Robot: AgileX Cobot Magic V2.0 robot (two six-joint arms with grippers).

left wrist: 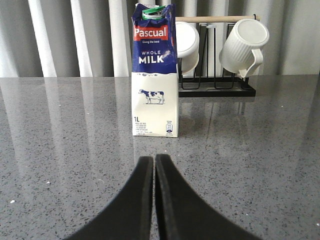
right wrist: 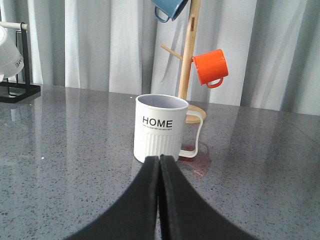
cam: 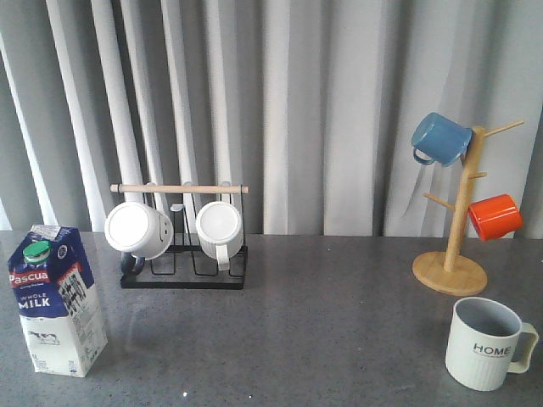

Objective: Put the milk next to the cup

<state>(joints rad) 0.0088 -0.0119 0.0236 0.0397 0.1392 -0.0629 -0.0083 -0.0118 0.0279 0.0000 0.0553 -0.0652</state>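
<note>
Nothing done yet; the tall blue-and-white milk carton (cam: 56,299) stands far left on the grey tabletop (cam: 305,322), well apart from the ribbed pale "HOME" mug (cam: 487,342) far right; both arms' jaws pressed together, empty; grasp and carry remain.

The milk (cam: 56,299), a tall blue-and-white gable-top carton with a green cap, stands upright at the lower left of the front view. The ribbed grey-white "HOME" cup (cam: 489,342) stands upright at the lower right, well apart.
</note>
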